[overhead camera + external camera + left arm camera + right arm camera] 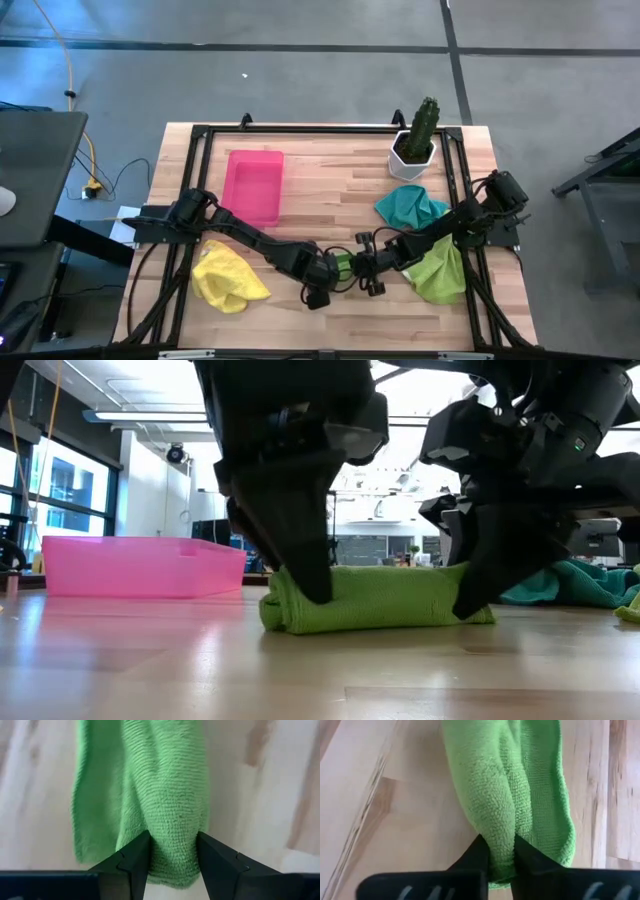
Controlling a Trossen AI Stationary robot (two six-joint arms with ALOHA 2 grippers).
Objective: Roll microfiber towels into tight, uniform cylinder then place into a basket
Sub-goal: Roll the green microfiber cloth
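Both pincers, left (173, 852) and right (498, 851), on rolled green towel (375, 598).

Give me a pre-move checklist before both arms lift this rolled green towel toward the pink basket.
1. Left gripper pinching one end of the rolled green towel: ok.
2. Right gripper pinching the other end: ok.
3. Roll tight and even: not ok, folds look loose.
4. Towel lying flat on the table: ok.
5. Pink basket empty: ok.
6. Path clear of the cactus pot: ok.
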